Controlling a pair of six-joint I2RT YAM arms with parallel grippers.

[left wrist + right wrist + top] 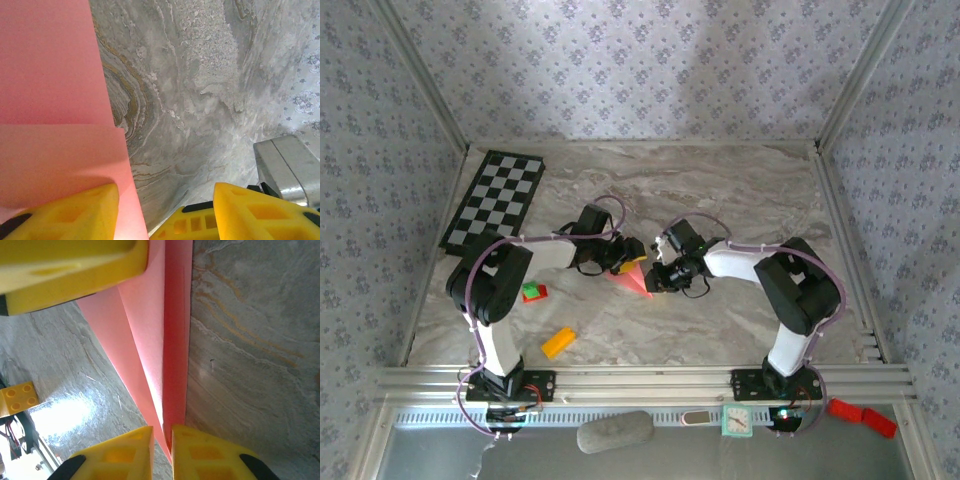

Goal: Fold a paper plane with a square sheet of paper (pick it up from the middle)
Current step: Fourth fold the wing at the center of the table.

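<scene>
The paper plane [632, 281] is salmon-pink paper folded into a narrow pointed triangle, lying mid-table between the two grippers. My right gripper [658, 278] is at its right side. In the right wrist view its yellow fingertips [162, 450] are shut on the raised centre fold of the paper plane [170, 330]. My left gripper [625, 256] is at the plane's upper left and stands open [167, 205]. Its left finger [70, 210] lies over the flat pink paper [50, 100], while the other finger [260, 210] is over bare table. That left finger [75, 270] also shows above the paper from the right wrist.
A checkerboard [495, 198] lies at the back left. A red-and-green block [533, 292] and an orange block [558, 342] sit at the front left; the orange block [19, 399] is also in the right wrist view. A metal rail [285, 165] borders the marbled table.
</scene>
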